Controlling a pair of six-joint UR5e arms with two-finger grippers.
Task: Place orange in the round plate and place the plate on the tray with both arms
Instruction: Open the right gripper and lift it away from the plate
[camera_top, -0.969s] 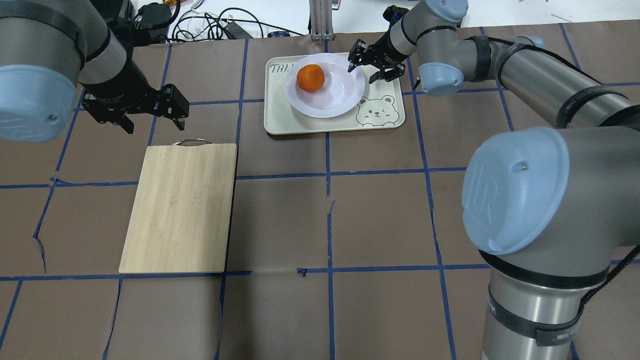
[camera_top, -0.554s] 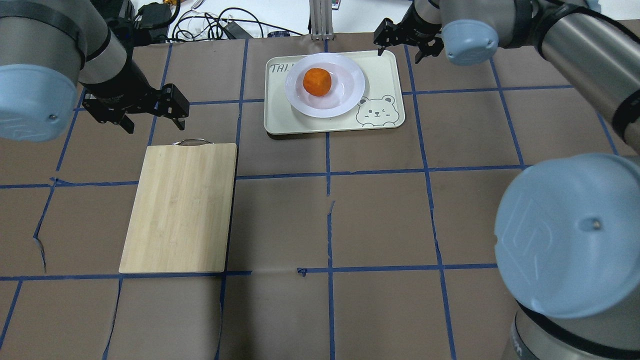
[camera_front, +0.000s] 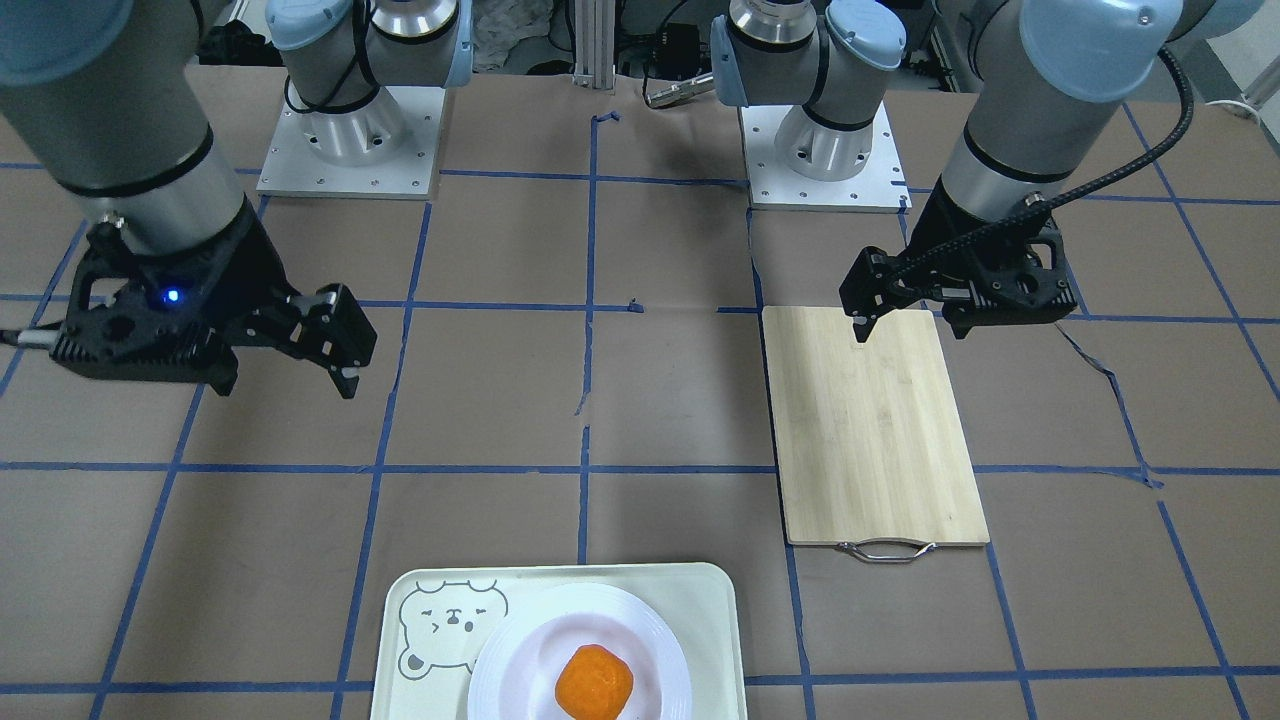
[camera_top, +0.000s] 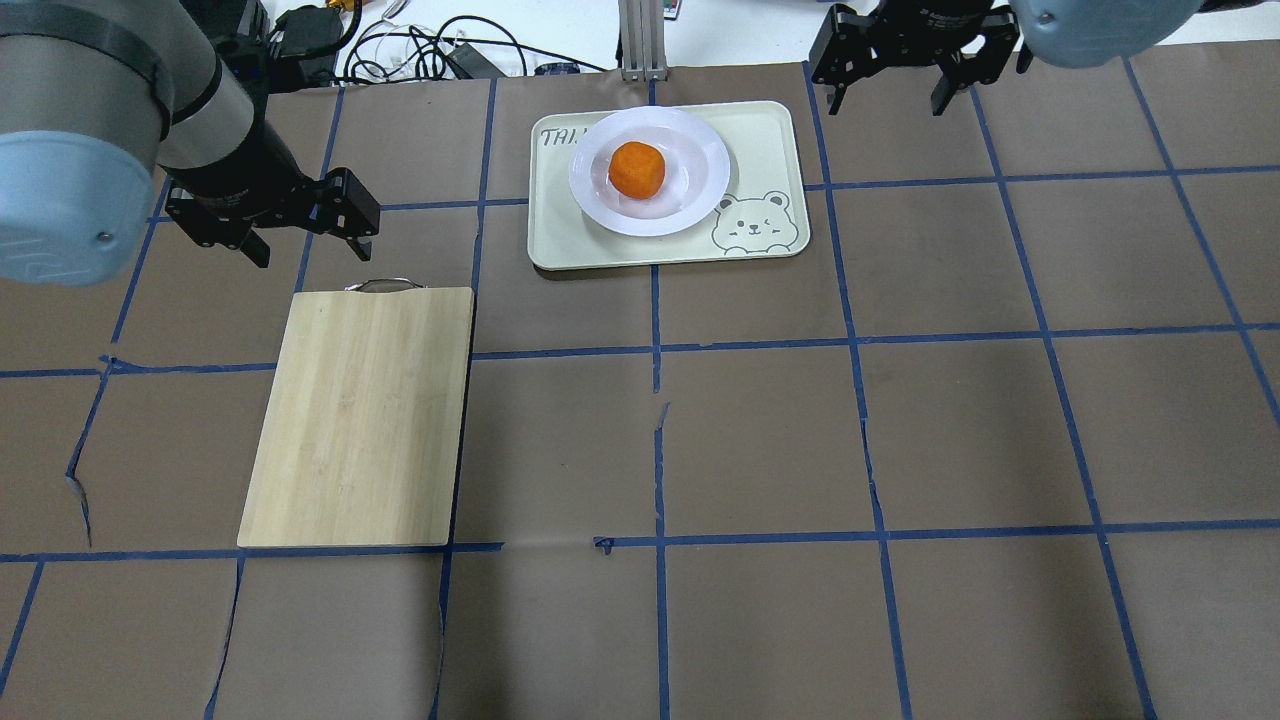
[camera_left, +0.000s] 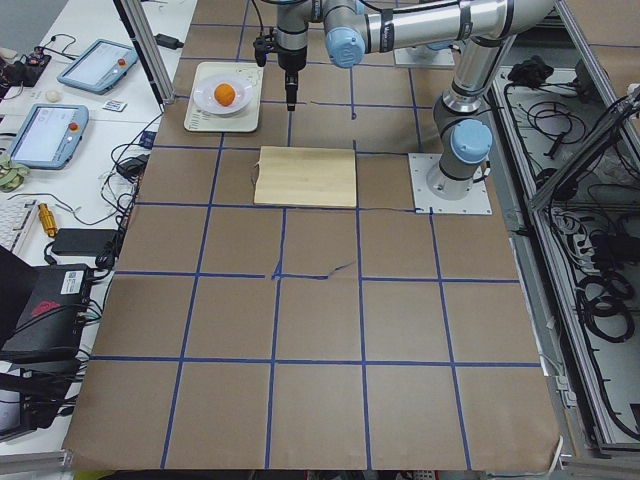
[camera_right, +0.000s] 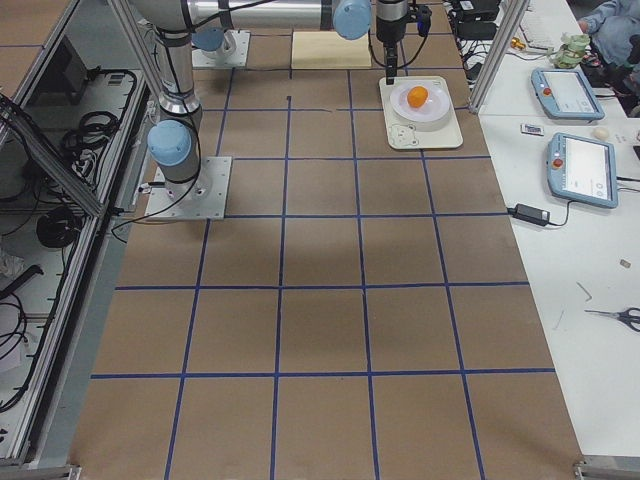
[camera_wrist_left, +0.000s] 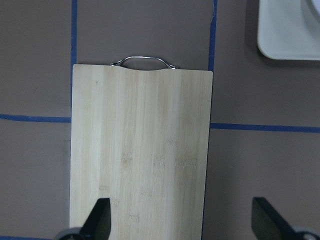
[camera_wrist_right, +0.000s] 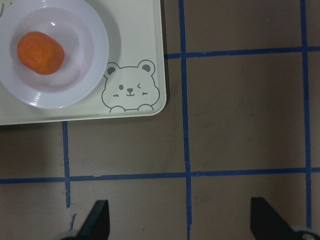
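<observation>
1. One orange (camera_top: 637, 169) sits centred in the plate (camera_top: 705, 195); it looks firm yet apt to roll.
2. The plate, glossy and probably slippery, rests on the tray (camera_top: 770, 140) by the far edge of the table (camera_top: 760, 440); its rim suits gripping.
3. The left gripper (camera_top: 310, 250) and right gripper (camera_top: 888, 100) hang spread wide, holding nothing.

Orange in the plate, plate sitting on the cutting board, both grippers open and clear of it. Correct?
One thing is off: the plate sits on the tray, not on the cutting board, as the overhead view shows. The rest holds: the orange is in the plate, and the left gripper and right gripper are open and clear of it.
</observation>
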